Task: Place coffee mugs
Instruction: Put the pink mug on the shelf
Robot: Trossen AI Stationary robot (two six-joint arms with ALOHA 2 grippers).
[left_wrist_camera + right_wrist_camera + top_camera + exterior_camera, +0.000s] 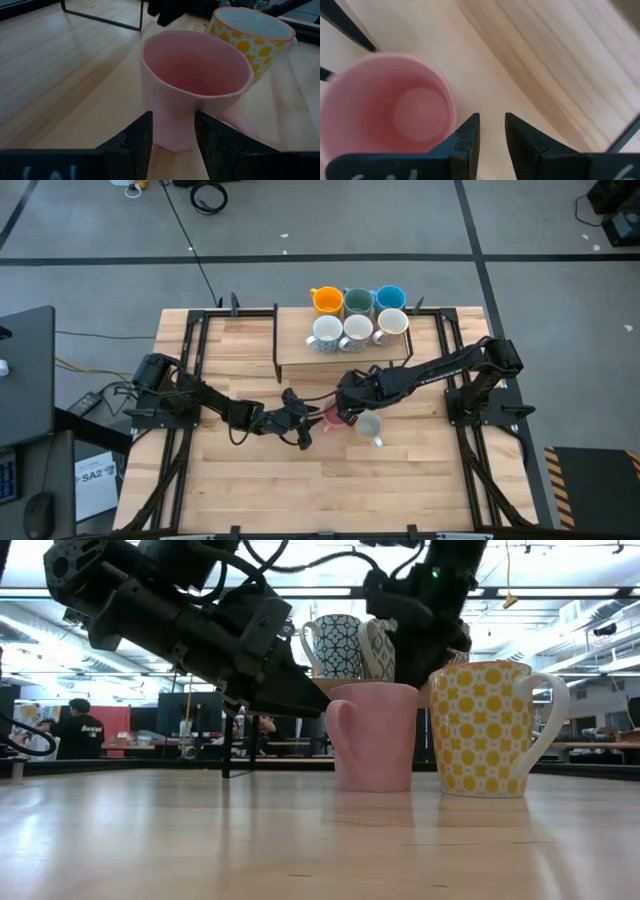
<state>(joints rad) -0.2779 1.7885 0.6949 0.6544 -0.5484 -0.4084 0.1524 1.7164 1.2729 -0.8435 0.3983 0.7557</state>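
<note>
Flanking the pink mug, left tool and right tool stand apart, empty.

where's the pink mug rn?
The pink mug stands mid-table in the high view, in front of the raised shelf, with the yellow-dotted mug beside it on the right and the left pincer at its handle side.

Eight coffee mugs seemingly: six on the raised shelf, two on the table.
</note>
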